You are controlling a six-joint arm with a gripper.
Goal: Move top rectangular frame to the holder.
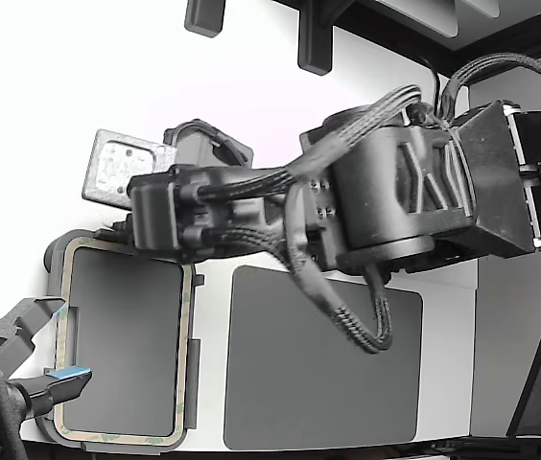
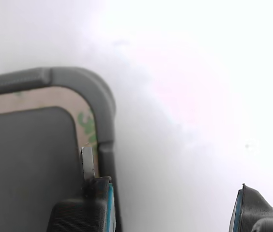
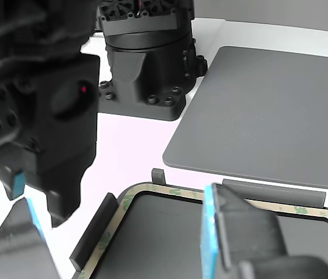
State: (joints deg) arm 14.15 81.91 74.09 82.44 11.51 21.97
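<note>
Frame (image 1: 63,316) sits low on the exterior view's left, seated in the grey tabbed holder (image 1: 56,251) on the white bench (image 1: 208,273). Pincer (image 2: 170,208) spread, straddling its corner. Placement looks nearly finished; only backing away seems left.

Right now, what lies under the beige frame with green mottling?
The thin beige-tan rectangular frame lies on a grey tray with raised edge tabs. A dark grey surface fills its open centre. The tray face directly beneath the frame strip is covered and cannot be seen.
</note>
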